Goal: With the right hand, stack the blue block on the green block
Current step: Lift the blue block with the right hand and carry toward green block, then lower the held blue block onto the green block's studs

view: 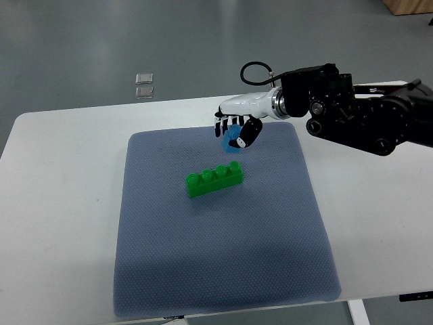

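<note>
A long green block (214, 179) with studs lies slightly tilted near the middle of the grey-blue mat (216, 257). Above and to its right, my right hand (233, 132) is curled around a small blue block (234, 136), which is partly hidden by the fingers (221, 125). The hand hovers just past the green block's right end, near the mat's far edge. Its black arm (365, 115) comes in from the right edge. No left arm shows in the top view.
The mat lies on a white table (61, 203) whose front edge runs along the bottom of the picture. Two small clear items (144, 84) lie on the grey floor beyond the table's far edge.
</note>
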`<state>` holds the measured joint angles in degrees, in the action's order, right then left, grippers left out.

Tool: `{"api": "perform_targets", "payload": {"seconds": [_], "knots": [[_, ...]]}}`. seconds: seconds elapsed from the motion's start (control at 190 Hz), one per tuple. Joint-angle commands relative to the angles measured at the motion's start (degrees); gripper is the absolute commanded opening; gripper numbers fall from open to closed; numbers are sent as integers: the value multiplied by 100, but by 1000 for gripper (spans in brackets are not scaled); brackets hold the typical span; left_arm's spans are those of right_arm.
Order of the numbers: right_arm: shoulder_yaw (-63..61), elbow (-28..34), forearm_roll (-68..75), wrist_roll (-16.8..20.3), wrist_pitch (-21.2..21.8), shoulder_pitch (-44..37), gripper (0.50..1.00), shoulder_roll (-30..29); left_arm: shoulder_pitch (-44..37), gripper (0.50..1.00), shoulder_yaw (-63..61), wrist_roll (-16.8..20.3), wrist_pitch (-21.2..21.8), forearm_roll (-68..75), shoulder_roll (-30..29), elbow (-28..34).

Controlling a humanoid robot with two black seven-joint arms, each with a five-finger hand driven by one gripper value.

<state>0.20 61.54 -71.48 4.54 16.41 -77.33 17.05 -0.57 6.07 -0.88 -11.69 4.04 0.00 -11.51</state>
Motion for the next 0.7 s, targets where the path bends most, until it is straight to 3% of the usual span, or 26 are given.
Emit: {"api": "perform_targets", "payload": {"seconds": [0.0, 0.694], "knots": [[287, 42, 38, 46, 73, -361, 605, 9, -5, 1000, -9, 0, 0, 0, 0, 0], [1289, 156, 548, 161, 205, -1144, 607, -501, -5, 1000, -27, 0, 0, 0, 0, -18]]}}
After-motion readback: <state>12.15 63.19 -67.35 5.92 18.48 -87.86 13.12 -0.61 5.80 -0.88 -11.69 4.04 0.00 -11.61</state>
